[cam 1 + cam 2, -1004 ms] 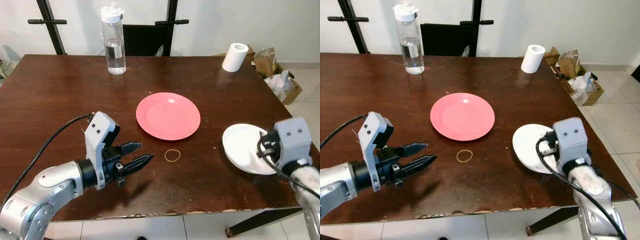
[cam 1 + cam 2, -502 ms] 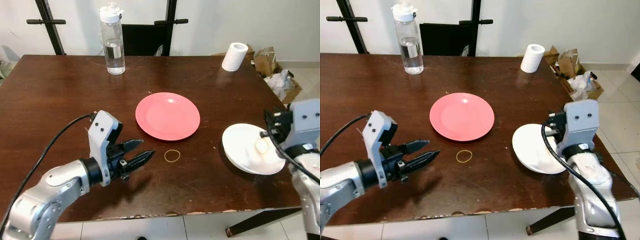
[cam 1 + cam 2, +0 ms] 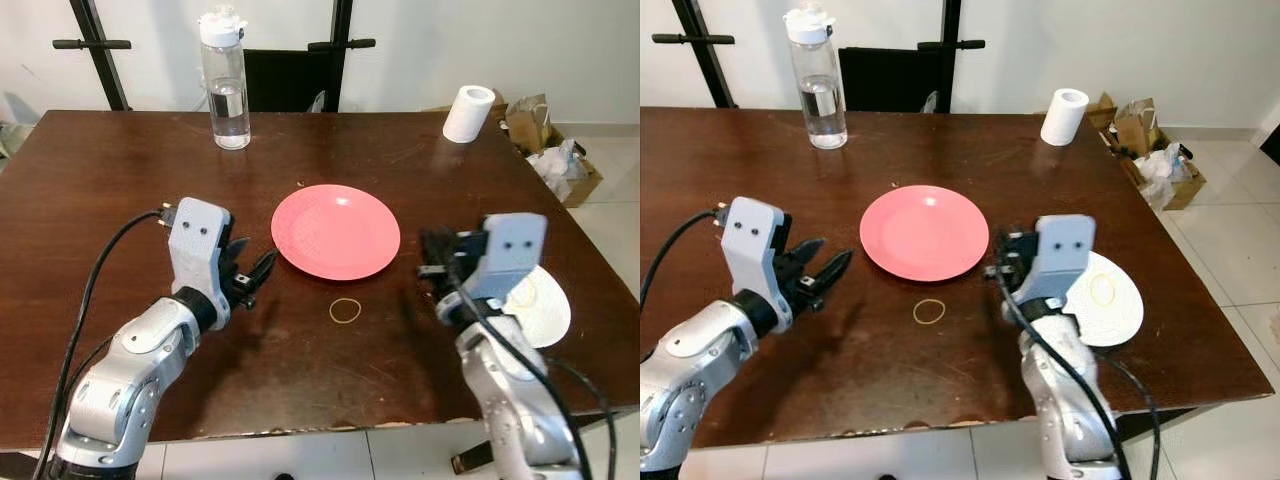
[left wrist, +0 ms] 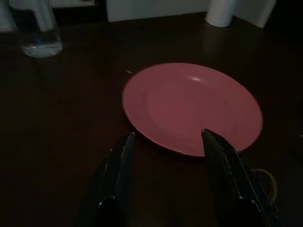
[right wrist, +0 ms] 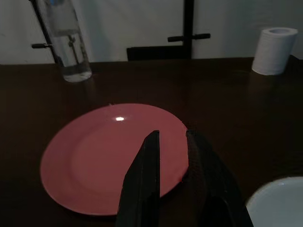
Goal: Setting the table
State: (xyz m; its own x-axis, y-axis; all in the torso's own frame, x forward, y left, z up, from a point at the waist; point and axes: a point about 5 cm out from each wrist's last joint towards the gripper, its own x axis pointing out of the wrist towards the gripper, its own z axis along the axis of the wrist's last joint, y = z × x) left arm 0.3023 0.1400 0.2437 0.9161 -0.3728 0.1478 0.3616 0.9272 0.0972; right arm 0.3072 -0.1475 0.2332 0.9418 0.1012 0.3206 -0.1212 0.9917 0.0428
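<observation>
Pink plate (image 3: 336,231): round, matte, shallow, flat at bench centre. White plate (image 3: 1103,297): near right edge, partly behind right arm, one rubber band lying in it. Plates: two. Second rubber band (image 3: 345,311) on bench just before pink plate. One water bottle (image 3: 227,80), one paper roll (image 3: 469,113) at far edge.

Left claw (image 3: 256,277): fingers spread wide, empty, just left of pink plate. Right claw (image 5: 170,161): fingers narrow, nearly together, empty, aimed at pink plate.

Bench (image 3: 120,180): dark brown wood. White wall, pale tile floor beyond.
</observation>
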